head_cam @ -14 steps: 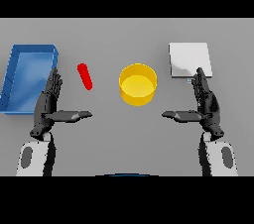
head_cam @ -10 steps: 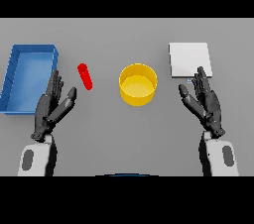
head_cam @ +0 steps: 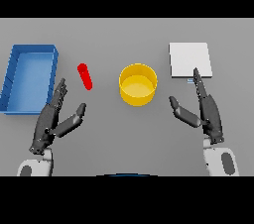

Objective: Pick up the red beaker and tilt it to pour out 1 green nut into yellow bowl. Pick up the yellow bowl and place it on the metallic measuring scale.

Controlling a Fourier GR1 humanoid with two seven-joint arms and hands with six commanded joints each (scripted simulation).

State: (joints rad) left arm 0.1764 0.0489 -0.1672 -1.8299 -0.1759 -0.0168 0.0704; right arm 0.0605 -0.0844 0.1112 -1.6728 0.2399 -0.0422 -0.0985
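The red beaker (head_cam: 85,76) is seen standing upright on the grey surface (head_cam: 124,34), left of centre, untouched and not yet picked up. No green nut can be made out in or beside it. To its right, near the middle of the scene, the yellow bowl (head_cam: 138,84) is set upright on the surface; its inside appears empty, so the pour is judged not to have been made. Farther right and slightly farther away, the metallic measuring scale (head_cam: 190,60) is shown as a flat pale square with nothing on it, well apart from the bowl.

The left hand (head_cam: 53,121) is held open near and to the left of the beaker, fingers straight and pointing toward it, with a clear gap between them. The right hand (head_cam: 203,109) is likewise open, fingers extended, with its fingertips reaching the near edge of the scale. A blue tray (head_cam: 10,80) is placed at the far left.

By this showing, every step is left to be done: grasping the beaker, tilting it over the bowl, then carrying the bowl to the scale.
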